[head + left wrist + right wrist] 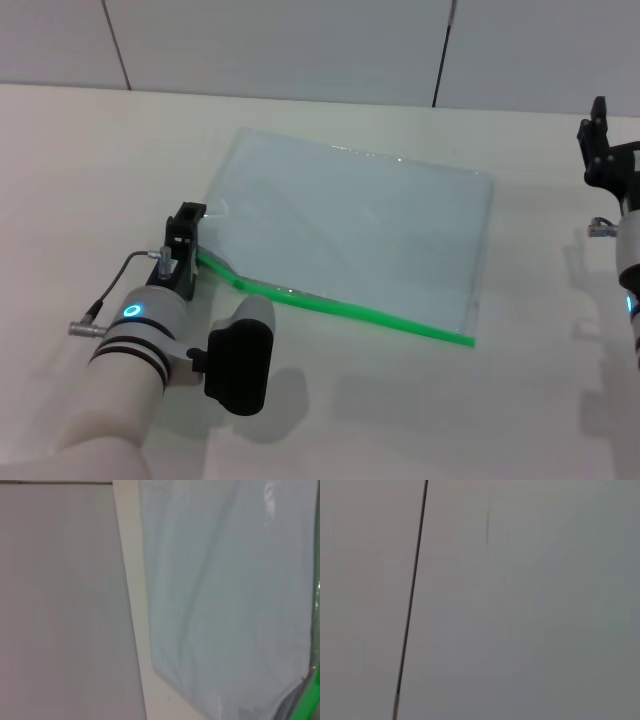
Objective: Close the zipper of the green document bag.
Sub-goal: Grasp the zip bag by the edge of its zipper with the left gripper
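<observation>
While standing by the table: you get the whole layout only from the head view, the wrist cams are way narrower.

Head view: one green document bag [350,230] lying flat on the white table [80,170], turned at an angle, with its zipper [340,305] running along the near long edge.

Left wrist view: just a close, pale stretch of the bag [225,595], a sliver of green zipper [307,700] at one corner, plus bare table [132,605] and grey wall behind. No fingers of its own show.

Right wrist view: only grey wall panels [530,600] with one dark seam [412,595]. No bag at all.

Count: one bag, one zipper, two arms. I can't pick out the slider.

Left arm: reaches forward from the near left, wrist low over the table, left gripper [186,232] right at the bag's near left corner where the zipper begins.

Left hand state: can't tell if it's spread or pinching, the black body hides the tips.

Right arm: parked at the far right edge, right gripper [598,130] held up, well apart from the bag.

Right hand state: can't tell either.
</observation>
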Tool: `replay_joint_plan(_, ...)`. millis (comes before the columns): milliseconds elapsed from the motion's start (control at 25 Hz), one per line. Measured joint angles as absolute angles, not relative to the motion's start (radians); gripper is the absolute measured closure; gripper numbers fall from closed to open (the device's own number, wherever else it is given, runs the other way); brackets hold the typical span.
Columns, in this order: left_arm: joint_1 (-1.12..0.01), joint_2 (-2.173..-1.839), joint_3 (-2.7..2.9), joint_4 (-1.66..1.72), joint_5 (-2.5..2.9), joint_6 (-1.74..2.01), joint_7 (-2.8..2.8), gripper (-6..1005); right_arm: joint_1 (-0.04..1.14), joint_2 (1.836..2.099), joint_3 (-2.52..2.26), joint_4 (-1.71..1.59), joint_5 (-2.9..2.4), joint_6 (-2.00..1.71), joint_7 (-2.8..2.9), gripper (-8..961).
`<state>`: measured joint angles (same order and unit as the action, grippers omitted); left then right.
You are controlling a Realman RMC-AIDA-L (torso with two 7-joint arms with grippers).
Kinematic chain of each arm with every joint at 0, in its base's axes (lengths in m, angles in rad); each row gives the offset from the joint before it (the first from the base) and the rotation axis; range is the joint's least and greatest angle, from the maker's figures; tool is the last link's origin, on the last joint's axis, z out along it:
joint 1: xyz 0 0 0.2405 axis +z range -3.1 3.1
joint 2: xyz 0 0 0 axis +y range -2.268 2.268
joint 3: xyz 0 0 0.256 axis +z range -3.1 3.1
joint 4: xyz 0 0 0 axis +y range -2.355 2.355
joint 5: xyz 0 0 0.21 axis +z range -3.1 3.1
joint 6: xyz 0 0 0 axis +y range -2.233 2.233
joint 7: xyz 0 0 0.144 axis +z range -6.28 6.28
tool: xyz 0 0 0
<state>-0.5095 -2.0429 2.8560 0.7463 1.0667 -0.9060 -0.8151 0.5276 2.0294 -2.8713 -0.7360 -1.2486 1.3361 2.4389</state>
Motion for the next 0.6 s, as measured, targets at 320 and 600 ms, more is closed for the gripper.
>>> replay_joint_plan(320,-0.510,-2.043,2.857,0.746,1.089,-0.897,-0.782,445,0.528,2.029,-2.875,-0.738,-1.247,1.339,2.439,220)
replay_joint_plan(600,-0.509,-2.044,2.858,0.752,1.121,-0.883,-0.770,445,0.528,2.029,-2.875,-0.738,-1.247,1.339,2.439,220)
